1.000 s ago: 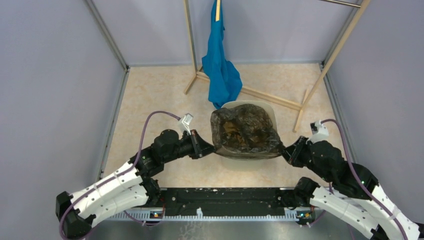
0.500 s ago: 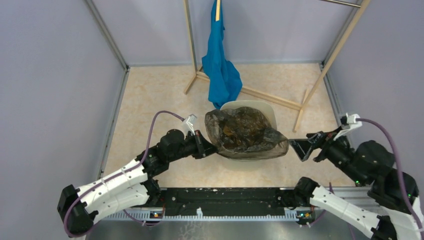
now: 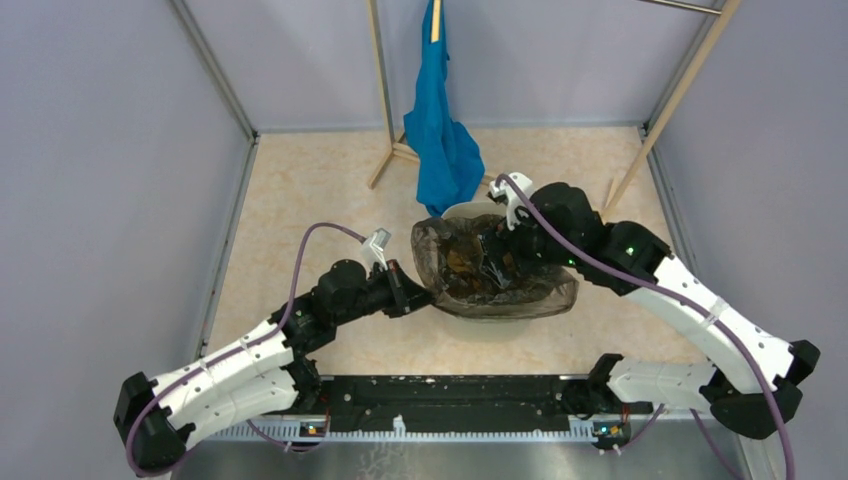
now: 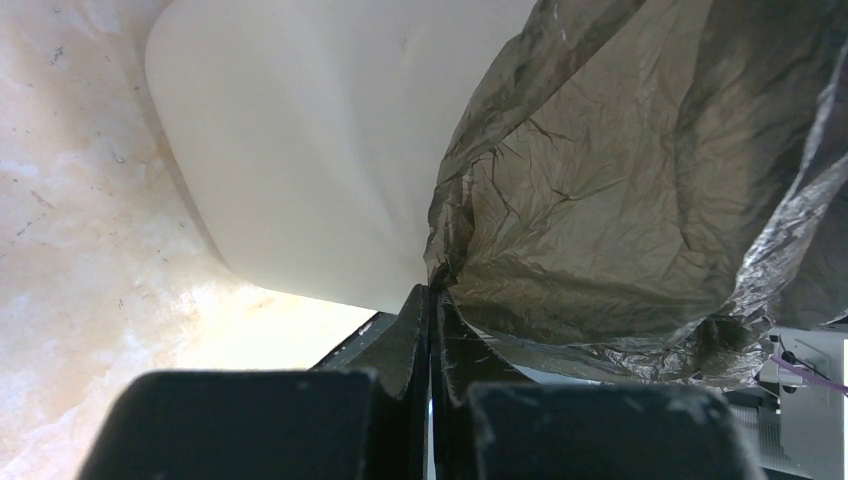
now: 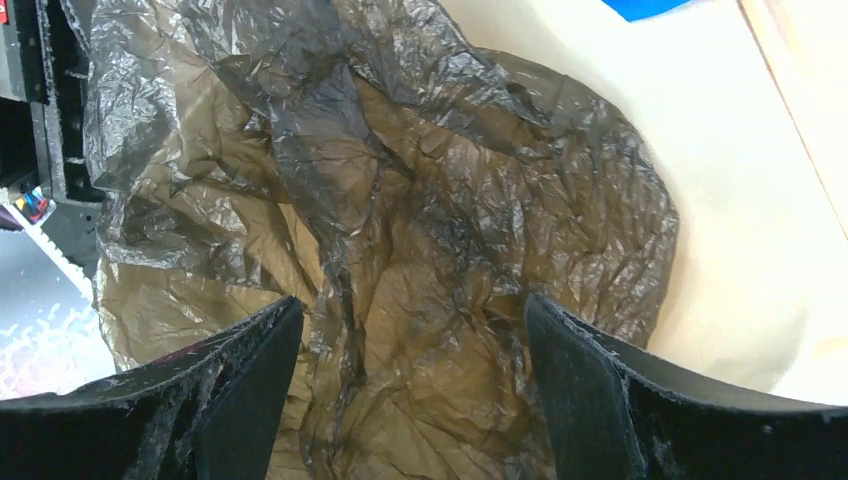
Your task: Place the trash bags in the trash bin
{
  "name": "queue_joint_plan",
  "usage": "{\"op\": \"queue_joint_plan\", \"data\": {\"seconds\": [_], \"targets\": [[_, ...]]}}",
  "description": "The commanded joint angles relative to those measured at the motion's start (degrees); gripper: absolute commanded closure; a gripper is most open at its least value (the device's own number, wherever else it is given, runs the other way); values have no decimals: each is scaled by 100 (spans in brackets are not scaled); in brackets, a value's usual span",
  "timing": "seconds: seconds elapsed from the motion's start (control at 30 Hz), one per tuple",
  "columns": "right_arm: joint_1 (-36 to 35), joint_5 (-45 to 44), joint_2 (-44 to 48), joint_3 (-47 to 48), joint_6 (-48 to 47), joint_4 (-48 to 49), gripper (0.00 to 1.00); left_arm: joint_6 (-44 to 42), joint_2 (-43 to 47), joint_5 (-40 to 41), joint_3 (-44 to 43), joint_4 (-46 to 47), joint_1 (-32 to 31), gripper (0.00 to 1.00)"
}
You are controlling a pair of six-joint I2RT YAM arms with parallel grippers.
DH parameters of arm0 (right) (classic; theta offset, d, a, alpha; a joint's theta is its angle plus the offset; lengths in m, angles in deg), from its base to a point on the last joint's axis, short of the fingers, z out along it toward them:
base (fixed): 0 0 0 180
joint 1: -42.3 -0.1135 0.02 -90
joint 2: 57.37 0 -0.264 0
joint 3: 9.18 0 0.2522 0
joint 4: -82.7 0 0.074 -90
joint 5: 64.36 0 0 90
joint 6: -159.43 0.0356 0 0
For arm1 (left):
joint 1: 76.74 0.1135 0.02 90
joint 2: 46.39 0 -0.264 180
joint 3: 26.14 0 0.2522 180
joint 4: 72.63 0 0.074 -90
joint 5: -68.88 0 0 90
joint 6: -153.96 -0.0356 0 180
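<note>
The cream trash bin (image 3: 485, 323) stands on the floor between my arms. The dark see-through trash bag (image 3: 470, 262) lies crumpled over its mouth and sags inside, with its near-right edge hanging over the rim. My left gripper (image 3: 416, 298) is at the bin's left side, shut on the bag's edge. In the left wrist view its jaws (image 4: 430, 292) pinch the film (image 4: 600, 200) right beside the bin wall (image 4: 300, 150). My right gripper (image 3: 497, 262) hangs over the bin, open. Its tips (image 5: 408, 300) point down at the wrinkled bag (image 5: 400, 200), with nothing between them.
A bright blue cloth (image 3: 440, 130) hangs on a wooden rack (image 3: 540, 195) just behind the bin. Grey walls close in the floor on the left, back and right. The arms' black base rail (image 3: 450, 395) runs along the near edge.
My right gripper let go of the bag's right edge, opened, and swung up and left over the bin. That edge now droops over the rim. The left arm kept its grip.
</note>
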Motion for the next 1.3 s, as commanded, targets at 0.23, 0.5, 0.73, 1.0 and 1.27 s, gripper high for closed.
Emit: {"op": "queue_joint_plan", "data": {"seconds": [0.23,0.5,0.73,1.0,1.27], "targets": [[-266,552,-9,-660,339,1777,27,-31,85,79,13,120,-21,100],[-271,-245,11,-1022,650,2599,61,-12,94,71,29,120,-22,100],[-218,-1590,87,-590,593,2644,100,12,114,79,96,106,-21,100],[338,-1516,-660,240,-419,2501,100,126,72,-48,230,317,-21,100],[986,-661,-1591,608,-974,2592,92,146,94,-70,240,327,-21,100]]}}
